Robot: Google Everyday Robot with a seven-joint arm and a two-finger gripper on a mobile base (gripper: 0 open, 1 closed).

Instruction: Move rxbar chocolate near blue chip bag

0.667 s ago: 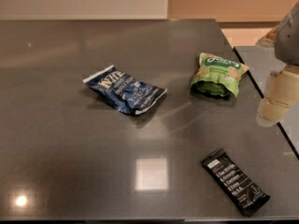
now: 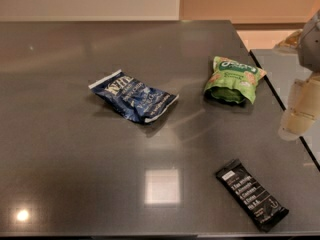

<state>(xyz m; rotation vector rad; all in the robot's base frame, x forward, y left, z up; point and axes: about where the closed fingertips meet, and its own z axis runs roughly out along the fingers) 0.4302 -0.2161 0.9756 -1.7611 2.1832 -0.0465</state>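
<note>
A: what's on the dark table (image 2: pixel 75 174)?
B: gripper (image 2: pixel 298 111) hangs over its right edge, open or closed I can't tell. blue chip bag (image 2: pixel 134 96) lies mid-table, green snack bag (image 2: pixel 232 80) to its right, rxbar chocolate (image 2: pixel 251 194) front right, well apart from both.

Shows rxbar chocolate (image 2: pixel 251 194) lying flat on dark table (image 2: pixel 75 174), front right, set diagonally. Places blue chip bag (image 2: pixel 134 96) left of centre, well apart from bar. Places green snack bag (image 2: pixel 233 79) further right, near table edge. Finds gripper (image 2: pixel 298 115) at right border, apart from all three.
</note>
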